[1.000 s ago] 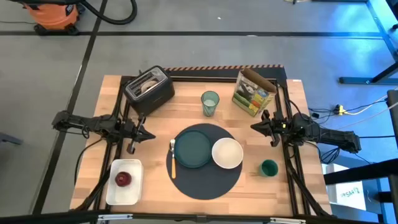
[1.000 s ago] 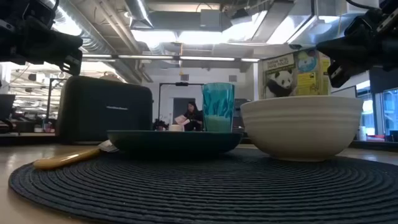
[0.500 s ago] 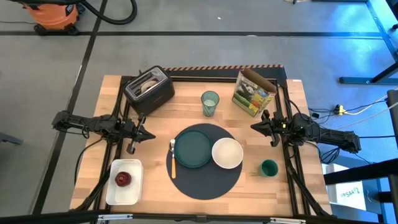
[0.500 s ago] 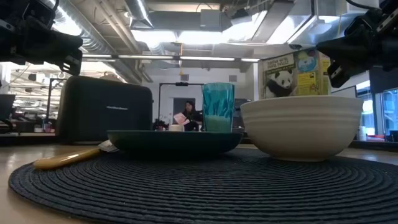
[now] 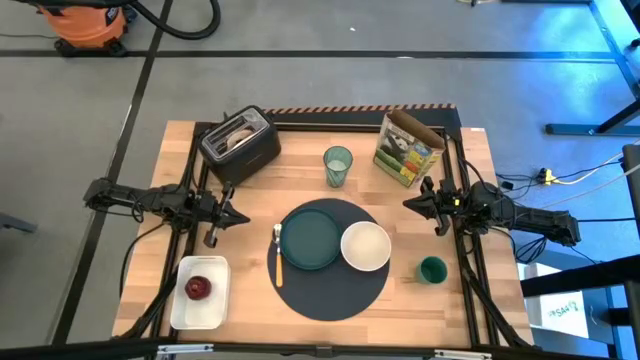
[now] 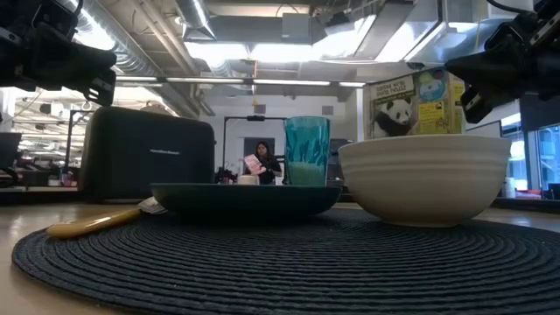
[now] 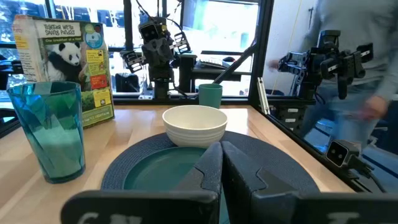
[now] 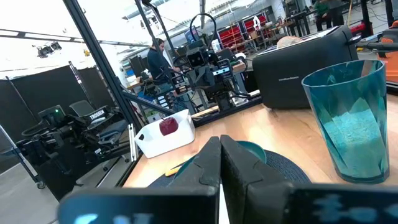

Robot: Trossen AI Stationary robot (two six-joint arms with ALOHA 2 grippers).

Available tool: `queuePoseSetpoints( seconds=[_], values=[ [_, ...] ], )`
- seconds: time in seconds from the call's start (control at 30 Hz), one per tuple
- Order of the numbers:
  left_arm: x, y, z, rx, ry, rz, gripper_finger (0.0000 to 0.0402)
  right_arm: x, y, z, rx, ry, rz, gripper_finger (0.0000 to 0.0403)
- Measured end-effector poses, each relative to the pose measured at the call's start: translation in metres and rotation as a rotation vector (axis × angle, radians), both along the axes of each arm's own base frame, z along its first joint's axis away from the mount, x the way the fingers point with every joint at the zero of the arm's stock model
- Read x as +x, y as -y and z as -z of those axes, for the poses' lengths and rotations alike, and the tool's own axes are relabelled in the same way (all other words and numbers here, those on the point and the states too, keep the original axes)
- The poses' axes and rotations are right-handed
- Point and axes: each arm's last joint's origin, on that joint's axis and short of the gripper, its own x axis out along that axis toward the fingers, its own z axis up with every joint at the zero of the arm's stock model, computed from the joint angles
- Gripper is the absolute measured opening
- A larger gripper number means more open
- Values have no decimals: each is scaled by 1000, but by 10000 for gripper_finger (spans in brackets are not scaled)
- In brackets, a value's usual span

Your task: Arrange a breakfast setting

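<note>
A round dark mat (image 5: 333, 258) lies mid-table. On it rest a dark teal plate (image 5: 309, 239), a white bowl (image 5: 366, 246) and a small utensil (image 5: 278, 256) at the plate's left. A translucent green tumbler (image 5: 338, 165) stands beyond the mat. A red apple (image 5: 197, 288) lies in a white tray (image 5: 200, 292) at near left. A bagel sticks out of the toaster (image 5: 239, 144). My left gripper (image 5: 234, 215) is shut and empty left of the mat. My right gripper (image 5: 412, 203) is shut and empty right of the mat.
A panda cereal box (image 5: 407, 148) stands at far right. A small dark green cup (image 5: 432, 269) stands near right of the mat. The black toaster is at far left. Bare wood lies along the near edge. People show in the room beyond.
</note>
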Motion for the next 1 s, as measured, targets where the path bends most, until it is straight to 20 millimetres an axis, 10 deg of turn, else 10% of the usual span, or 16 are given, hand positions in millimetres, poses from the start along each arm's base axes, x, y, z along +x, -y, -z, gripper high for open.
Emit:
queuePoseSetpoints(
  seconds=[1.0],
  values=[
    [0,0,0,0,0,0,0,0,4,-3,16,31,155,0]
  ],
)
